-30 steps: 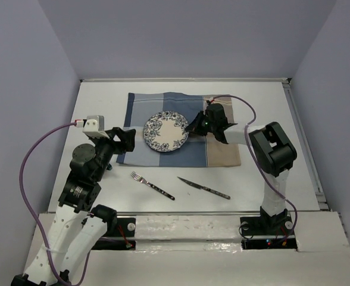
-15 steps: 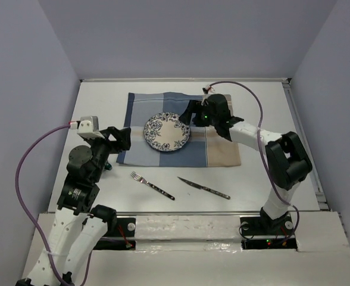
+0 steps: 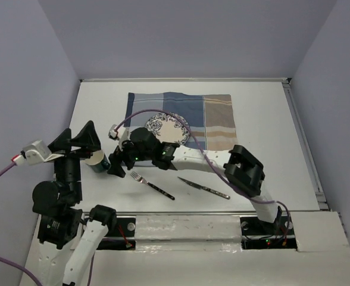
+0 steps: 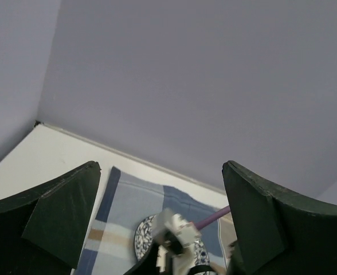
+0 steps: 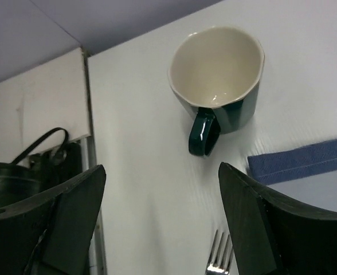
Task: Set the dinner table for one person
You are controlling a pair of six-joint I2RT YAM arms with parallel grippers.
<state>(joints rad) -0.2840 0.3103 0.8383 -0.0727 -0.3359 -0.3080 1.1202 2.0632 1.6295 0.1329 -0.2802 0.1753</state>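
The white dinner table (image 3: pixel 264 119) carries a blue-and-tan placemat (image 3: pixel 213 122) with a blue-patterned plate (image 3: pixel 174 126) on it. My right arm partly covers the plate. A dark green mug (image 3: pixel 96 159) (image 5: pixel 217 74) with a cream inside stands upright left of the placemat's near corner, its handle facing my right gripper. That gripper (image 3: pixel 114 164) (image 5: pixel 163 229) hovers open just right of the mug, holding nothing. A fork (image 3: pixel 152 185) (image 5: pixel 219 260) and a knife (image 3: pixel 203 188) lie near the front edge. My left gripper (image 3: pixel 75 138) (image 4: pixel 160 189) is raised, open and empty.
My right arm stretches low from its base at the right across the near half of the table and over the placemat's near edge. The left arm stands tall at the near left. Grey walls close in the table on three sides.
My right gripper opened beside the plate and swung left across the placemat to the mug. My left arm lifted and drew back, uncovering the mug, and its jaws widened.
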